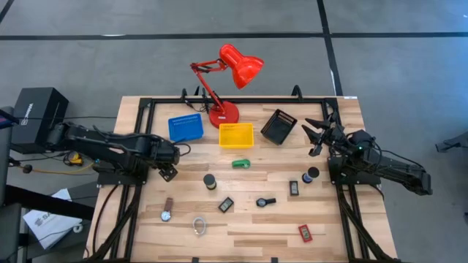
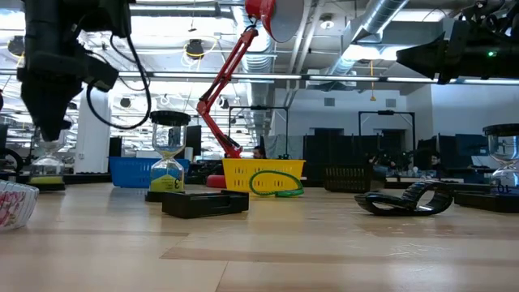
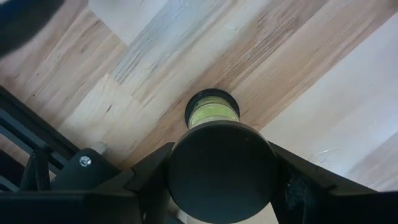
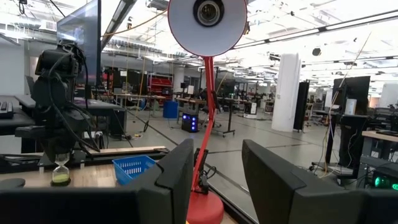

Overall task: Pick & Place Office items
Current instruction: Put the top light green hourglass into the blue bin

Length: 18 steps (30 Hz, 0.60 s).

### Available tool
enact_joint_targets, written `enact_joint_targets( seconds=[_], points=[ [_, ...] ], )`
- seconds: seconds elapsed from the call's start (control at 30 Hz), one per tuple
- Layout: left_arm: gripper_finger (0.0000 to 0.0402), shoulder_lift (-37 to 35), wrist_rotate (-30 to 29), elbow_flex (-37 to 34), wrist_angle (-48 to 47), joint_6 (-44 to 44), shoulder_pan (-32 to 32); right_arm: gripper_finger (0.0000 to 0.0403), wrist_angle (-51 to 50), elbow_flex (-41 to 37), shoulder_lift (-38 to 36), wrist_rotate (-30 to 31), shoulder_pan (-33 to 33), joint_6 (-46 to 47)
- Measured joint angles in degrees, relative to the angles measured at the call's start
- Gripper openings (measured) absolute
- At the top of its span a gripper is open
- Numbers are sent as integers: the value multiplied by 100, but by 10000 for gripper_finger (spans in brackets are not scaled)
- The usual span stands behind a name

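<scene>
My left gripper (image 1: 170,172) is at the table's left side, pointing down, shut on an hourglass (image 3: 213,115) with black end caps and green sand. The same hourglass (image 4: 61,170) shows upright under the left arm in the right wrist view. My right gripper (image 1: 317,136) is open and holds nothing, raised near the table's far right, facing the red lamp (image 4: 207,18). Lying loose on the wood are a green stubby piece (image 1: 241,164), two black cylinders (image 1: 210,181) (image 1: 312,174), small black gadgets (image 1: 226,205), a wristwatch (image 1: 167,210), a clear ring (image 1: 199,225) and a red rectangle (image 1: 305,233). My left gripper holds the hourglass by its upper black cap (image 3: 221,171), pinched between the two fingers (image 3: 158,177), which come from above and point down. The hourglass stands upright below the fingers. Whether its lower cap (image 3: 212,102) rests on the table or hangs just above it, I cannot tell.
A blue tray (image 1: 186,128), a yellow tray (image 1: 236,135) and a black tray (image 1: 278,126) sit in a row along the far part of the table, with the lamp's red base (image 1: 224,114) between blue and yellow. Bare wood lies between my left gripper and the loose items.
</scene>
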Motion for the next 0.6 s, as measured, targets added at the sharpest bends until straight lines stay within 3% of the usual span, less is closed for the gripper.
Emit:
enact_joint_targets(
  seconds=[0.33, 0.6],
  points=[
    [214, 0, -827, 1010, 62, 707, 176, 128, 20, 0, 2, 0, 2, -11],
    [214, 152, -1211, 1773, 85, 1676, 1342, 128, 115, 0, 0, 1, 1, -4]
  ],
)
